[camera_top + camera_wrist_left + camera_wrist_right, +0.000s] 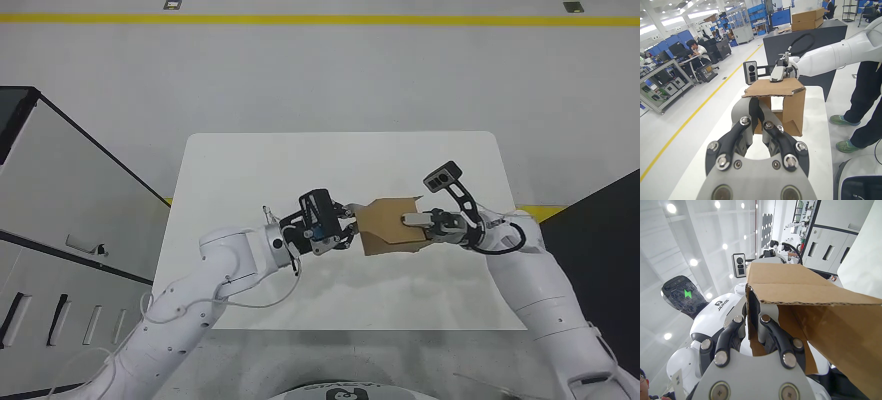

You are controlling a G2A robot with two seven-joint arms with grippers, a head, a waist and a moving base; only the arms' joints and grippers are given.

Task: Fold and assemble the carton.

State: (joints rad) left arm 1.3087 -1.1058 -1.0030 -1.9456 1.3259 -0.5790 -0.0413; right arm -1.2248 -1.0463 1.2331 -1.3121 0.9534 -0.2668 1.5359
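Counter, white, is occupying the middle of the top view. Carton, brown corrugated and partly erected with one flap lying across its top, is sitting just right of frame centre between the two arms. Left end effector is gripping the carton's left-hand wall edge, fingers closed on the cardboard. Right end effector is clamping a panel on the carton's right-hand side.

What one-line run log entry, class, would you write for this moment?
carton part-folded, on or just over table | left gripper shut on one end | right gripper shut on opposite end | assembly unfinished
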